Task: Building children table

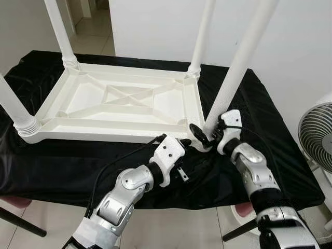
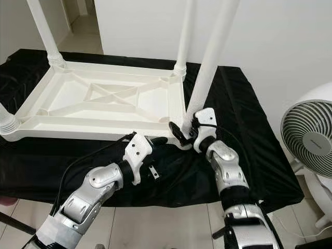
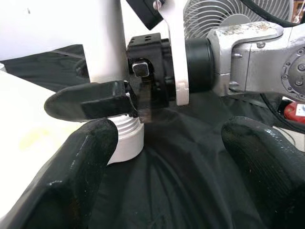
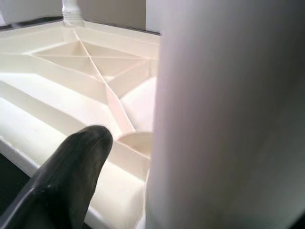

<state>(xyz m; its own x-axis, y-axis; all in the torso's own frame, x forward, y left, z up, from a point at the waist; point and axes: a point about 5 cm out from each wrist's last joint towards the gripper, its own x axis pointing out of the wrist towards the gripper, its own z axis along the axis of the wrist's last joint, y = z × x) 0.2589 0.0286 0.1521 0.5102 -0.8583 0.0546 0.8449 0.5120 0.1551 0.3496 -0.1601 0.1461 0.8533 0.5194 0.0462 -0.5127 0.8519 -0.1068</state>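
The near-corner leg [image 1: 236, 67] has the open right gripper near its base. The left gripper [image 1: 182, 145] is spread just beside it. Four legs are counted on one upturned tabletop [image 1: 116, 101].

Near right corner: blocked; right gripper [image 1: 203, 136] jaws open at the white leg [image 1: 236, 70] base, left gripper [image 1: 188, 145] just beside, jaws apart.
Tabletop underside [image 1: 119, 101]: open from above between four upright legs; ribs cross the recess.
Worktop [image 1: 62, 161] front strip: free black cloth.
Right flank: fan [image 1: 316, 136] stands near.
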